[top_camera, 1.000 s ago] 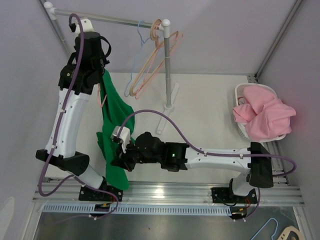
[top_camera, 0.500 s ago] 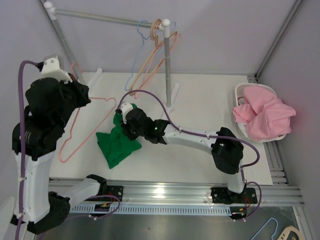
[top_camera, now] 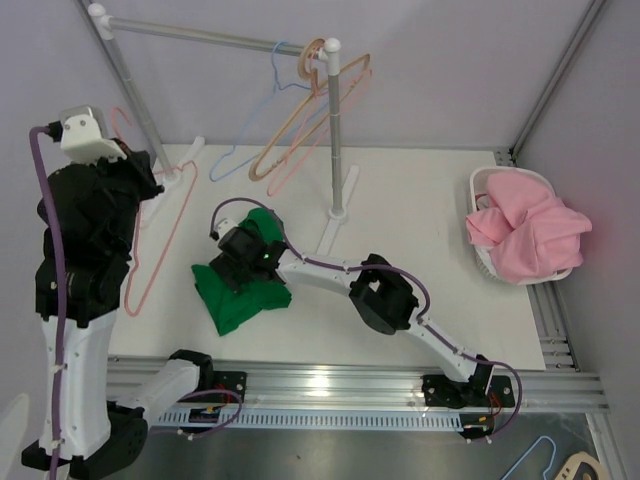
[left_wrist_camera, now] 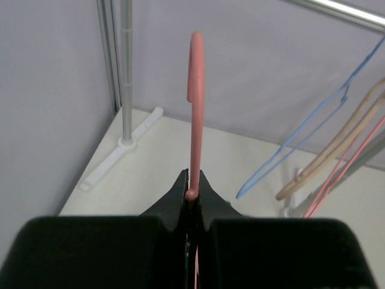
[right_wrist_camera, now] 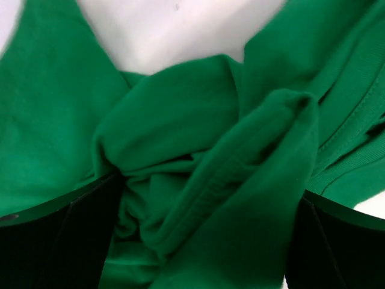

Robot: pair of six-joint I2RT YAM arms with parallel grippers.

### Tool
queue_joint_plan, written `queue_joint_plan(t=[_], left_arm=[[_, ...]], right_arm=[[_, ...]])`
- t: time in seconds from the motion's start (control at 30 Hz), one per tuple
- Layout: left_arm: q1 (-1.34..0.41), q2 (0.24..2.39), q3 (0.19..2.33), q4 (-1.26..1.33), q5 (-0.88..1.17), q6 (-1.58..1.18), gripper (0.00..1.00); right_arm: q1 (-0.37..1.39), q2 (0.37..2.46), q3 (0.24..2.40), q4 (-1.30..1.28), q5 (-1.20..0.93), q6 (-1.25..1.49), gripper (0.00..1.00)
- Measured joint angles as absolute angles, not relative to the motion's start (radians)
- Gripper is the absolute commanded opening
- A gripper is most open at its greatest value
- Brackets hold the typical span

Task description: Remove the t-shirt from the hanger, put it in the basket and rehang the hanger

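Note:
The green t-shirt (top_camera: 243, 292) lies crumpled on the white table, off the hanger. My right gripper (top_camera: 236, 256) is low over its middle. In the right wrist view my right gripper (right_wrist_camera: 198, 241) stands open, its jaws wide apart with bunched green t-shirt (right_wrist_camera: 198, 150) loose between them. My left arm is raised at the left, and my left gripper (top_camera: 150, 188) is shut on the bare pink hanger (top_camera: 172, 222). In the left wrist view the hanger (left_wrist_camera: 195, 108) rises upright from my left gripper (left_wrist_camera: 192, 183).
A metal clothes rack pole (top_camera: 335, 140) stands at the back with several blue, tan and pink hangers (top_camera: 300, 130) on its rail (top_camera: 200, 35). At the right edge, a white basket (top_camera: 483, 185) holds pink cloth (top_camera: 525, 235).
The left arm swung the hanger up and to the left, clear of the shirt. The shirt dropped to the table, and the right gripper moved down with it and opened.

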State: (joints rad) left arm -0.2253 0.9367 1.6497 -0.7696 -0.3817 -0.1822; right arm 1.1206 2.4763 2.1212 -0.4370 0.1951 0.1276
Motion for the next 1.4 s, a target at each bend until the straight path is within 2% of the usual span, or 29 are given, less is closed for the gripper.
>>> queue_joint_plan(t=[0.17, 0.2, 0.23, 0.3, 0.33, 0.47, 0.63, 0.73, 0.9, 1.0, 1.13, 1.3, 1.4], left_arm=[[-0.118, 1.074, 1.672, -0.599, -0.197, -0.137, 0.01], [-0.109, 1.111, 1.681, -0.572, -0.167, -0.13, 0.01], [-0.101, 1.142, 1.692, -0.546, -0.133, -0.122, 0.01], [-0.086, 1.218, 1.699, -0.489, -0.062, -0.111, 0.01], [-0.082, 1.251, 1.699, -0.468, -0.031, -0.106, 0.01], [-0.071, 1.357, 1.699, -0.382, 0.059, -0.094, 0.01], [-0.068, 1.439, 1.737, -0.287, 0.11, -0.096, 0.01], [-0.068, 1.454, 1.736, -0.206, 0.133, -0.098, 0.01], [-0.069, 1.462, 1.736, -0.068, 0.171, -0.123, 0.01], [-0.069, 1.496, 1.764, -0.024, 0.206, -0.141, 0.01], [-0.083, 1.597, 1.853, -0.007, 0.245, -0.157, 0.01], [-0.125, 1.721, 1.925, -0.012, 0.271, -0.157, 0.01], [-0.148, 1.79, 1.971, -0.022, 0.292, -0.157, 0.01]], right_arm=[[1.12, 2.499, 2.135, -0.444, 0.201, 0.128, 0.99], [1.12, 2.497, 2.123, -0.438, 0.2, 0.128, 0.9], [1.121, 2.486, 2.096, -0.417, 0.197, 0.128, 0.53], [1.119, 2.438, 2.008, -0.379, 0.189, 0.131, 0.11], [1.117, 2.396, 1.934, -0.344, 0.174, 0.144, 0.0], [1.13, 2.154, 1.572, -0.277, 0.112, 0.223, 0.0], [1.178, 1.822, 1.256, -0.465, 0.079, 0.289, 0.0], [1.169, 1.609, 1.254, -0.635, 0.082, 0.306, 0.0], [1.054, 1.332, 1.492, -0.838, 0.156, 0.321, 0.0], [0.863, 1.245, 1.645, -0.898, 0.182, 0.319, 0.0], [0.43, 1.212, 1.768, -0.923, 0.23, 0.321, 0.0], [0.036, 1.284, 1.913, -0.969, 0.231, 0.322, 0.0], [-0.125, 1.366, 2.0, -0.961, 0.216, 0.329, 0.0]])
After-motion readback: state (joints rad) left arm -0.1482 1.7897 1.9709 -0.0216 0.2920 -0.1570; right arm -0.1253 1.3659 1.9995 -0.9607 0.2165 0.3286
